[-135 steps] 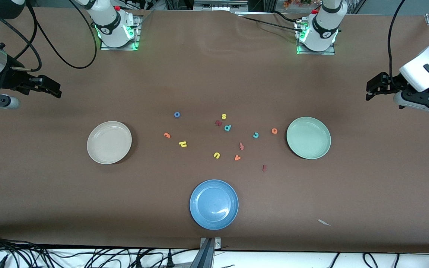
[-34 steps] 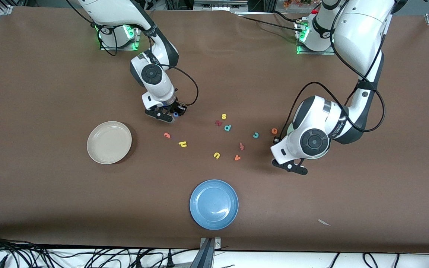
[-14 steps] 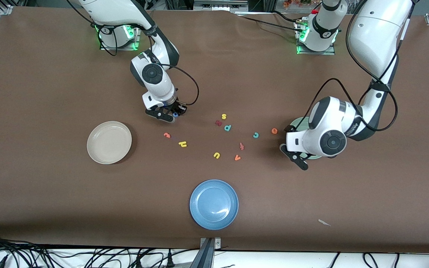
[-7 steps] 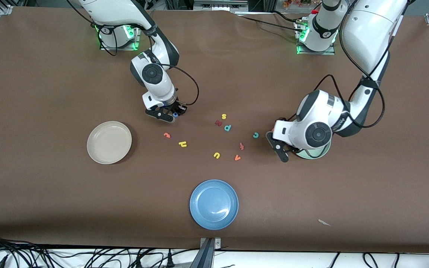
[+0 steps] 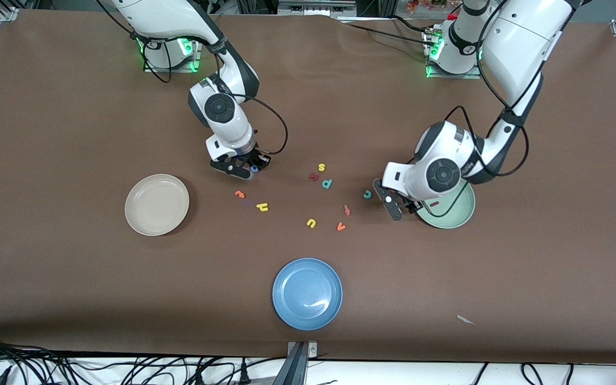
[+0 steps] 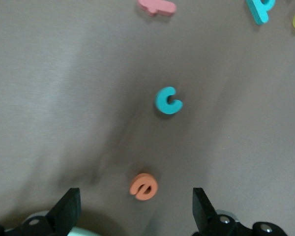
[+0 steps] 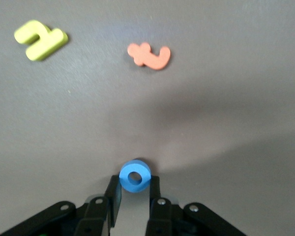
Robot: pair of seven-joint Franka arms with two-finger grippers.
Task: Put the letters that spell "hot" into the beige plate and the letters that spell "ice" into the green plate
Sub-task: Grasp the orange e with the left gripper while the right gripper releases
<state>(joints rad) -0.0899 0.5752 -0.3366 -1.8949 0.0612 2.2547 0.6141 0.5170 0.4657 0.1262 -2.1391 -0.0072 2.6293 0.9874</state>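
One letter is home, the dark red "i" (image 5: 434,203) in the green plate (image 5: 460,214). My right gripper (image 7: 133,195) has its fingers pinched on the blue "o" (image 7: 134,177); my left gripper (image 6: 132,209) hangs fingers wide over the orange "e" (image 6: 143,186). Nine more wait, with the beige plate (image 5: 156,204) bare.

Readable: foam letter shapes only. In right gripper (image 5: 251,170): blue "o" (image 7: 134,178). On table (image 5: 72,107): orange "t" (image 5: 240,194), yellow "h" (image 5: 262,207) at its 4 o'clock; yellow "s" (image 5: 321,168) at 12 o'clock of teal "p" (image 5: 327,184); teal "c" (image 5: 367,194); orange "e" (image 6: 143,186); yellow "u" (image 5: 311,223) at 9 o'clock of orange "v" (image 5: 341,226). In green plate (image 5: 455,222): dark red "i" (image 5: 434,203).
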